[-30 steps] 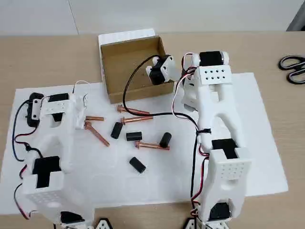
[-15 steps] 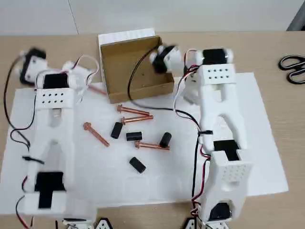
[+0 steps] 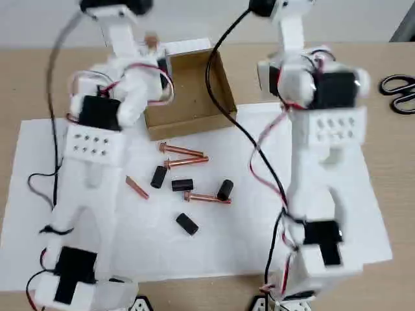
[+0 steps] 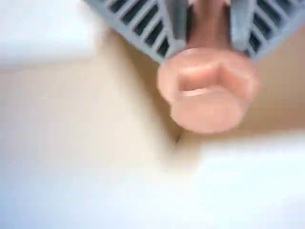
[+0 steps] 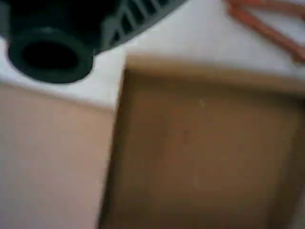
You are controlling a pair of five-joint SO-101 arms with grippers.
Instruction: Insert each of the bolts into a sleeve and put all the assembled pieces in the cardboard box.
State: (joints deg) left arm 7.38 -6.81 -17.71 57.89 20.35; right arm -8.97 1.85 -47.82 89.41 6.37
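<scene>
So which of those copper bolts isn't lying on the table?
The bolt clamped in the left gripper, with its head poking out past the fingers. The other four lie flat on the white paper.

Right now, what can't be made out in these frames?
- Held bolt, left wrist view: shank hidden between the left gripper's fingers.
- Sleeve, right wrist view: body hidden by the right gripper; blurred.
- Loose bolt, high view: one end under the left arm.
- Cardboard box, high view: left wall behind the left arm.
</scene>
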